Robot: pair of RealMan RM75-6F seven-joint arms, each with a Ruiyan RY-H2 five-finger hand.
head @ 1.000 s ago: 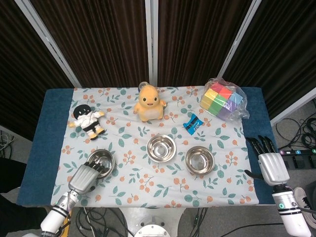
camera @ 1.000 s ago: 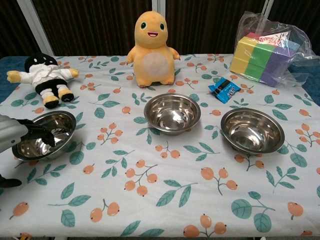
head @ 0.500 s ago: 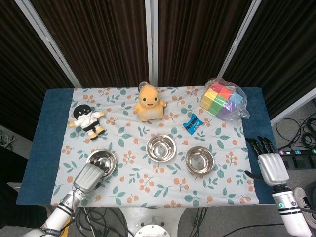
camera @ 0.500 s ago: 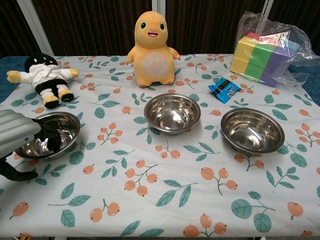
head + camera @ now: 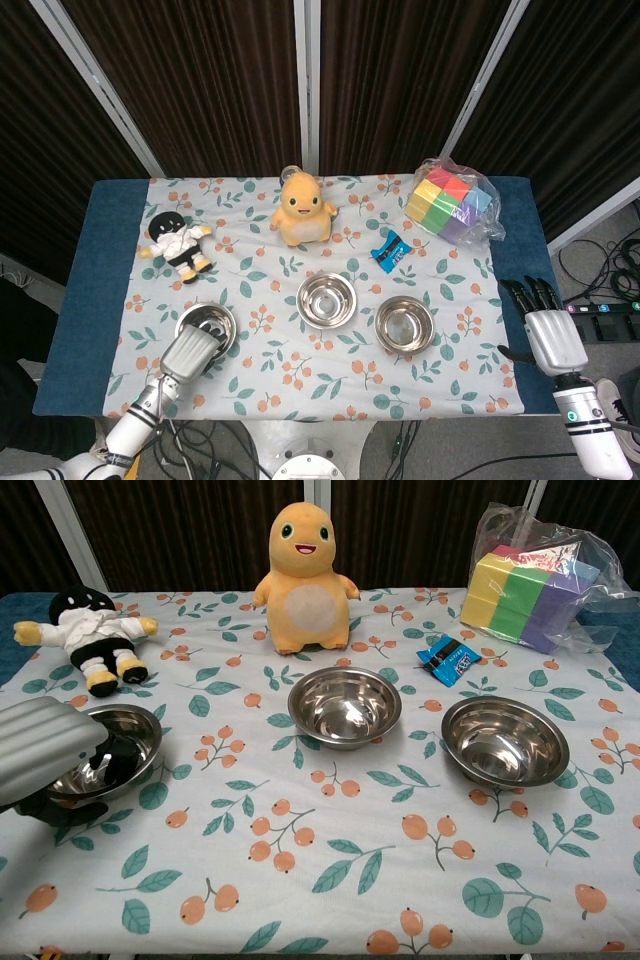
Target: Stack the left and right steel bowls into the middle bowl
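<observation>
Left hand (image 5: pixel 45 748) now sits further in over the near rim of the left steel bowl (image 5: pixel 125 742) than half a second ago; dark fingers (image 5: pixel 113 758) reach down inside the bowl, thumb below the near rim. It looks like a grip on the rim, bowl still resting on the floral cloth (image 5: pixel 330 880). From the head view the hand (image 5: pixel 190 350) has crept right and toward the bowl (image 5: pixel 207 323) over the last second.

Middle bowl (image 5: pixel 344 705): unmoved at centre, nothing in it. Right steel bowl (image 5: pixel 505 740): unmoved, just right of the middle one, apart from it.

Right hand (image 5: pixel 545 330): same place as before, off the right edge of the cloth over the blue table edge (image 5: pixel 517 300), fingers spread, holding nothing.

Far side, unchanged: black-and-white doll (image 5: pixel 90 635) at left, orange plush (image 5: pixel 304 570) behind the middle bowl, blue packet (image 5: pixel 448 660), bagged coloured blocks (image 5: pixel 530 580) at far right.
</observation>
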